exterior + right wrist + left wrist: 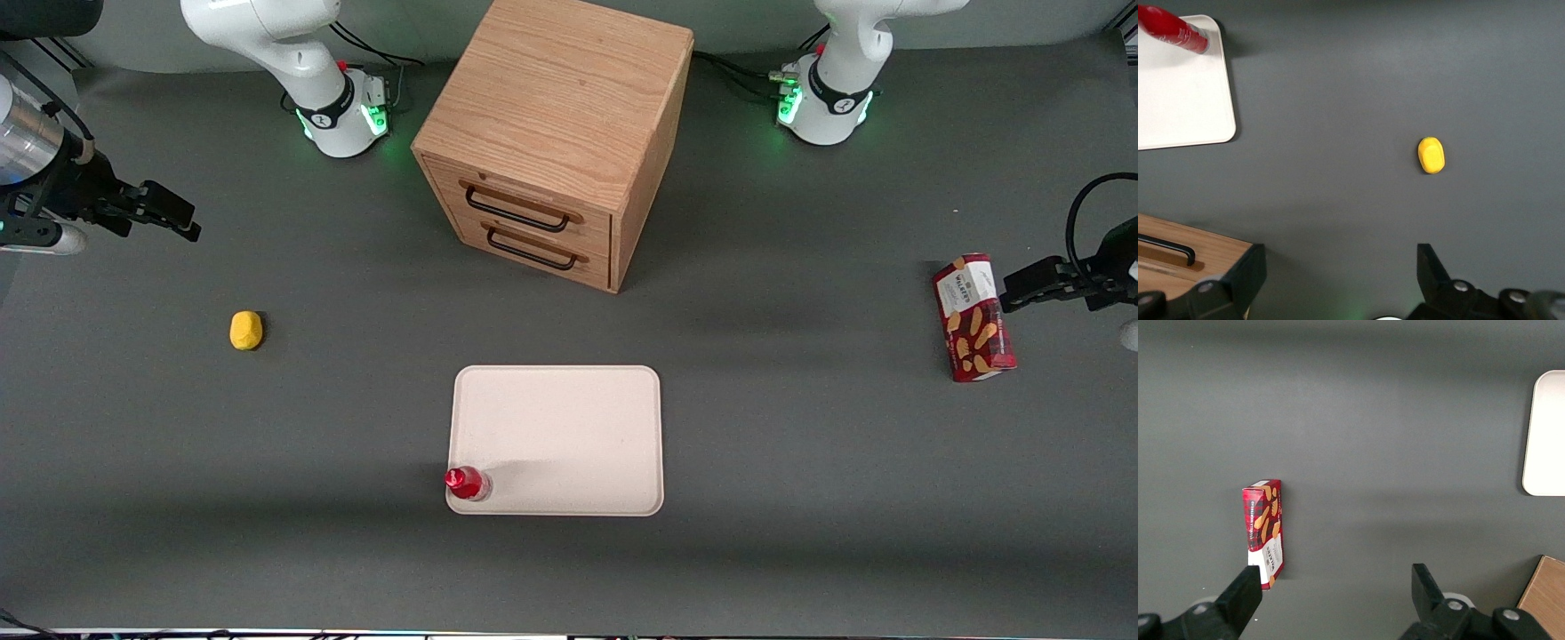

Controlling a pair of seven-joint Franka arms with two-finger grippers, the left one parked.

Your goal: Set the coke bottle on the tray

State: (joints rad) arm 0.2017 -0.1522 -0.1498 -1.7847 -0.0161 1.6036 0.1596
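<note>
Bottle first: the coke bottle (466,483) stands upright on the tray (569,427), in the tray's lower left corner in the front frame, right at the rim. We see nothing touching it.

Front view gives the whole layout: tray at lower centre of the frame, wooden drawer cabinet (560,142) at upper centre, a yellow lump (246,330) on the dark desk (800,533) at middle left, a red snack box (973,318) at far right, toward the parked arm's end.

Right wrist view adds what the front frame lacks: a close look at the end effector (1338,277), its two fingers spread wide apart with nothing between them, only bare desk showing in the gap. That view also catches the bottle (1173,30) on a corner of the tray (1185,100), the yellow lump (1431,155), and an edge of the cabinet (1185,250) with one black drawer handle.

Left wrist view alone shows the snack box (1263,532) close up, lying on the desk, plus a sliver of tray (1545,433).

Arm pose: in the front view the end effector (173,216) sits at the upper left edge of the frame, held above the desk, well apart from tray and bottle, nearer the yellow lump. The arm enters from the left edge, wrist pointing almost straight down.
</note>
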